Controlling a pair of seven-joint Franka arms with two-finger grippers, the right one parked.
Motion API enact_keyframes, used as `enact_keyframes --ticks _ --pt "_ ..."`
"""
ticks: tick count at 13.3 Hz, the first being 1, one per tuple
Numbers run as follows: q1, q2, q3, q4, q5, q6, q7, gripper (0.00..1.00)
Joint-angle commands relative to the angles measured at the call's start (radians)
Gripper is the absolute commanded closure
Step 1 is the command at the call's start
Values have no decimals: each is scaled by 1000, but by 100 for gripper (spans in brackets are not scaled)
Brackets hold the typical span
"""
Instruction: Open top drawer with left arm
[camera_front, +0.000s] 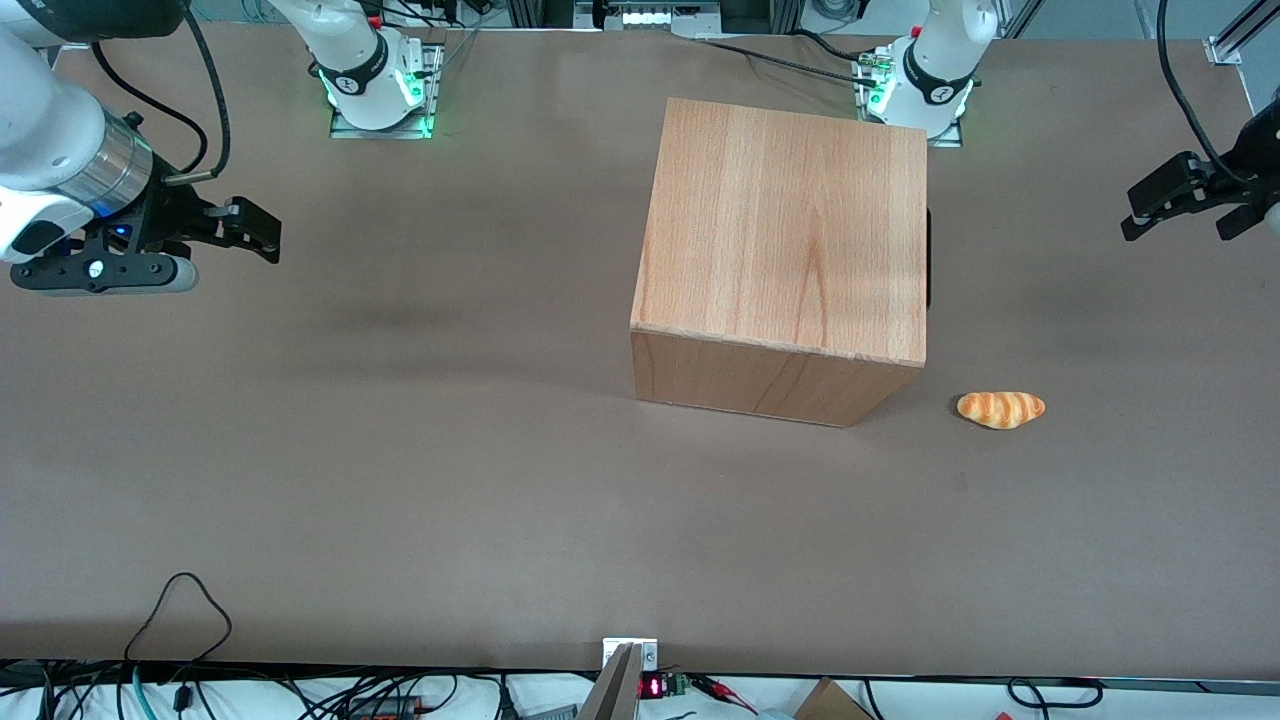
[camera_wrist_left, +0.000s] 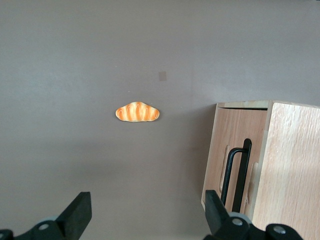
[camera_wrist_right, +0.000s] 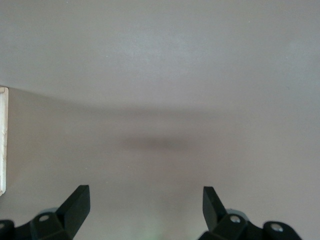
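The wooden cabinet (camera_front: 785, 235) stands mid-table with its front turned toward the working arm's end. The top drawer (camera_wrist_left: 256, 172) sits shut, flush in that front, just under the cabinet's top, with a long black handle (camera_wrist_left: 244, 170) on it. In the front view only a thin black sliver of handle (camera_front: 928, 258) shows at the cabinet's edge. My left gripper (camera_front: 1136, 212) hangs above the table in front of the drawers, well apart from them. It (camera_wrist_left: 147, 212) is open, and only bare table shows between the fingertips (camera_wrist_left: 80, 209).
A toy croissant (camera_front: 1001, 409) lies on the brown table (camera_front: 400, 480), nearer the front camera than the cabinet's corner and the gripper. It shows as well in the left wrist view (camera_wrist_left: 137, 112). Arm bases (camera_front: 925, 80) stand at the table's back edge.
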Motion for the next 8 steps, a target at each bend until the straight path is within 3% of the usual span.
enact_keyframes --ticks 1,8 --pt "-2 -7 0 -6 -14 1 16 0" --pt "-12 -12 -23 -3 -9 0 7 0"
